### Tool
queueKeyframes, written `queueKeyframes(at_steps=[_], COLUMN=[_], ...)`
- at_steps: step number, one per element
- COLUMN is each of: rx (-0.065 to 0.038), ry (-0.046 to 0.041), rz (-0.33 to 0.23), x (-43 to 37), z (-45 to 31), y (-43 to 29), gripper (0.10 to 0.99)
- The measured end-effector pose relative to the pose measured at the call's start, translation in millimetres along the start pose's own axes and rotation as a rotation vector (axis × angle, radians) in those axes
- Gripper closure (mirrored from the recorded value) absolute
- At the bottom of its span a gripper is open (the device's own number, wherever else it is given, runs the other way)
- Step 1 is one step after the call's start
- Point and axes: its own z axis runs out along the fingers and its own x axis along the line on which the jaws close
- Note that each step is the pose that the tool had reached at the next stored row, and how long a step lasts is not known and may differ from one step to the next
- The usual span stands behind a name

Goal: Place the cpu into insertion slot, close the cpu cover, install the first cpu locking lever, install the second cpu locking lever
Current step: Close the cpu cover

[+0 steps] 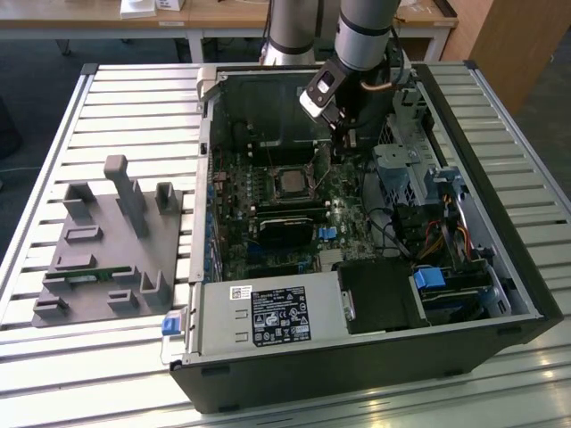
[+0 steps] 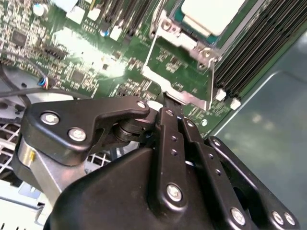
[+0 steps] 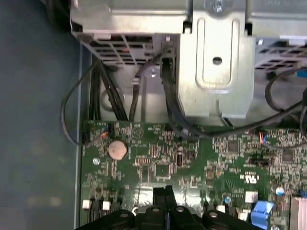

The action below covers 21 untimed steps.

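Cpu [image 2: 211, 12], a small flat square chip with a dull silver-grey top, already lies in the black-and-silver square insertion slot [image 1: 274, 183] on the green motherboard [image 3: 158, 153]. Its thin silver cpu cover [image 2: 178, 91], a frame with a cut-out middle, stands tilted up off the slot, not yet closed. The black hand [image 2: 168, 108], fingers pressed together with nothing between them, sits at the cover's nearer edge, seemingly touching it. In the exterior view the slot lies toward eight o'clock of the hand.
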Motion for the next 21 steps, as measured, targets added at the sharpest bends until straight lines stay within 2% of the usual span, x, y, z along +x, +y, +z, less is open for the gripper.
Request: queueKeyframes(at_steps=[13, 17, 21], rx=[0.000, 0.000, 0.000], ry=[0.0000, -0.0002, -0.0001], rz=[0.000, 0.000, 0.000], x=[0.5, 0.6, 0.2], z=[1.6, 2.3, 7.1], y=[-32.1, -38.1, -39.3], gripper=[0.980, 0.980, 0.980])
